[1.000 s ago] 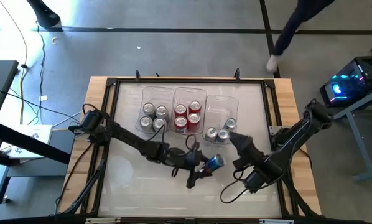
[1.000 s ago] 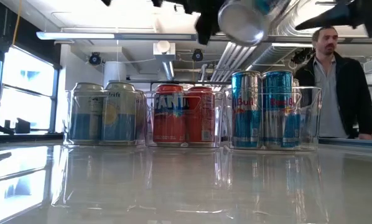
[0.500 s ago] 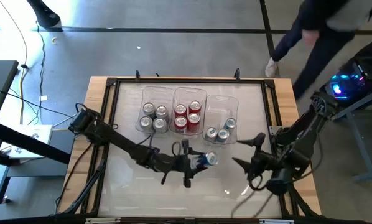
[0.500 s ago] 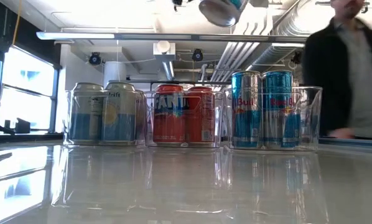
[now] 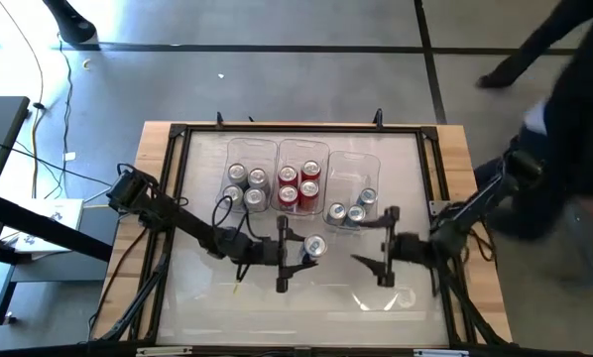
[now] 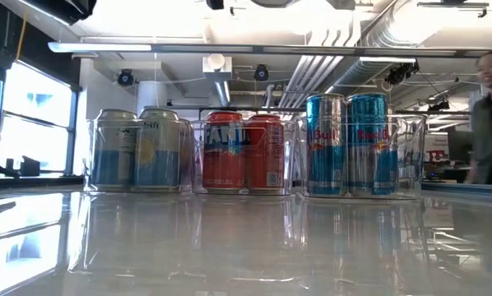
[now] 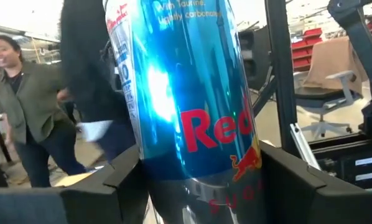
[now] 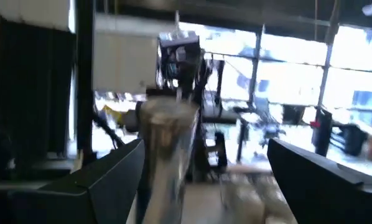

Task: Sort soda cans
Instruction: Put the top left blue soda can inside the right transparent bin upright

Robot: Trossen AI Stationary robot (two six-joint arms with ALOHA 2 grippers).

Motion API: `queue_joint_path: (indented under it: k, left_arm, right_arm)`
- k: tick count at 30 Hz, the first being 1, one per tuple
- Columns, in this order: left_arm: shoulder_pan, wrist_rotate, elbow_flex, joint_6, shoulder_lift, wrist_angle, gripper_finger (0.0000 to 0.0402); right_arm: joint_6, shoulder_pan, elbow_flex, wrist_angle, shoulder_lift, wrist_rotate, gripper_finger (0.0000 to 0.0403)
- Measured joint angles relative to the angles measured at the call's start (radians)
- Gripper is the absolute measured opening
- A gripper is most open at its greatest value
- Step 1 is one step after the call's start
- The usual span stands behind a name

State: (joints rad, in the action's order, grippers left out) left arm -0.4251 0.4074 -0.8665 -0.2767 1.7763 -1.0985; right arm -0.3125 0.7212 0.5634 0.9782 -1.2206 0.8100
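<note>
On the table (image 5: 406,149), three bins (image 5: 301,177) of cans in a row; left gripper (image 5: 295,254) clamped on a blue can (image 5: 313,247), right gripper (image 5: 385,248) spread wide, empty.

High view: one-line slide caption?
Left gripper holds a blue can above the table; right gripper open, facing it.

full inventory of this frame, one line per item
Silver-grey cans: four, left bin.
Red cans: four, middle bin.
Blue Red Bull cans: three, right bin.
Blue Red Bull can: one, held above the table.
Clear plastic bins: three, side by side at the table's far side.
Table: one, wood-edged, glossy top.
People: two, at the table's right side and beyond.
Left pincer: shut on the held can.
Right pincer: open, empty, facing it.
</note>
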Motion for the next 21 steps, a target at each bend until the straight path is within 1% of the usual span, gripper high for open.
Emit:
queue_joint_path:
  k: [2,4,5,9,14,17,19,21]
  left_arm:
    - [-0.002,0.015,-0.003,-0.02,0.0,0.0,0.0229]
    - [-0.002,0.024,-0.003,-0.031,0.0,0.0,0.0229]
    - [-0.002,0.025,-0.003,-0.036,0.0,0.001,0.0229]
    - [0.001,0.037,-0.003,-0.041,0.001,0.002,0.0229]
    - [0.001,0.058,-0.003,-0.042,0.001,0.014,0.0229]
    - [0.001,0.063,-0.003,-0.042,0.001,0.023,0.0232]
    - [0.001,0.071,-0.003,-0.042,0.001,0.027,0.0234]
    - [0.001,0.072,-0.003,-0.042,0.001,0.03,0.0235]
  right_arm:
    - [0.004,-0.058,-0.001,0.015,-0.001,-0.129,0.0334]
    - [0.046,-0.117,0.023,-0.029,-0.007,-0.254,0.0334]
    - [0.065,-0.143,0.038,-0.054,-0.011,-0.291,0.0334]
    - [0.095,-0.221,0.104,-0.181,-0.036,-0.389,0.0334]
    - [0.094,-0.256,0.174,-0.227,-0.067,-0.481,0.0335]
    - [0.087,-0.274,0.211,-0.305,-0.084,-0.54,0.0335]
    - [0.094,-0.286,0.244,-0.366,-0.097,-0.557,0.0335]
    - [0.086,-0.298,0.275,-0.414,-0.112,-0.553,0.0335]
